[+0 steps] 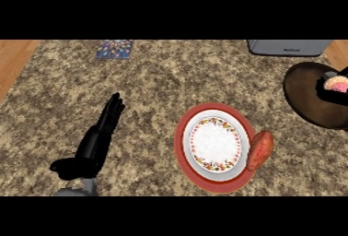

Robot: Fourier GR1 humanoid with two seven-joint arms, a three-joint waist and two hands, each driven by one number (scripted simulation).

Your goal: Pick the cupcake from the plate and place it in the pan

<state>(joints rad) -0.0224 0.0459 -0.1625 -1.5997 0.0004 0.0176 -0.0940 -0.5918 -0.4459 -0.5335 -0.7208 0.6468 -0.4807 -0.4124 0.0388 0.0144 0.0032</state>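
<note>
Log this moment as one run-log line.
cupcake: in pan | plate: bare | left hand: open, resting | right hand: at the cupcake, mostly out of frame

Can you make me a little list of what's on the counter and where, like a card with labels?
plate: middle of the counter, red rim, white centre with a flowered ring, nothing on its centre
sweet potato: lying against the plate's right edge
pan: dark, at the right edge, partly cut off
cupcake: pink-topped, in the pan, at the picture's edge
left hand: at the left, fingers straight, holding nothing
right hand: at the cupcake, mostly out of frame
grey box: top right
colourful card: top left
</note>
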